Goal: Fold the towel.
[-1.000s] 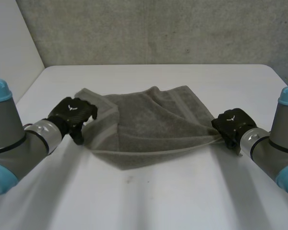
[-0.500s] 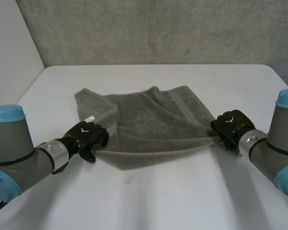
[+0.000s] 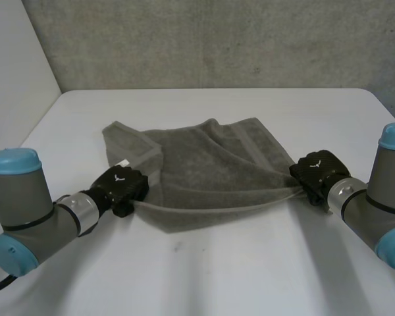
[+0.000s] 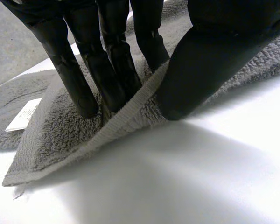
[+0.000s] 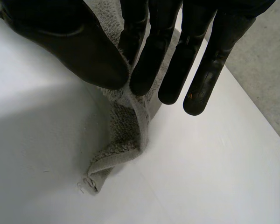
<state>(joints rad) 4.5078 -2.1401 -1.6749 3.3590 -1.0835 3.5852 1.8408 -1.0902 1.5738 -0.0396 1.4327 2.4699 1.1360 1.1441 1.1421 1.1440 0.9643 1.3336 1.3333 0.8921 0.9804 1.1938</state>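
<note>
The grey towel [image 3: 204, 171] lies rumpled in the middle of the white desk [image 3: 217, 276]. Its long axis goes from side to side, from one hand to the other, and a small white label [image 3: 123, 162] sits near its left end. The left hand [image 3: 123, 184] pinches the near hem at the left end, fingers [image 4: 79, 79] on top and thumb against the edge. The right hand [image 3: 318, 172] grips the near right corner between thumb and fingers [image 5: 151, 56], with the corner tip hanging down to the desk.
</note>
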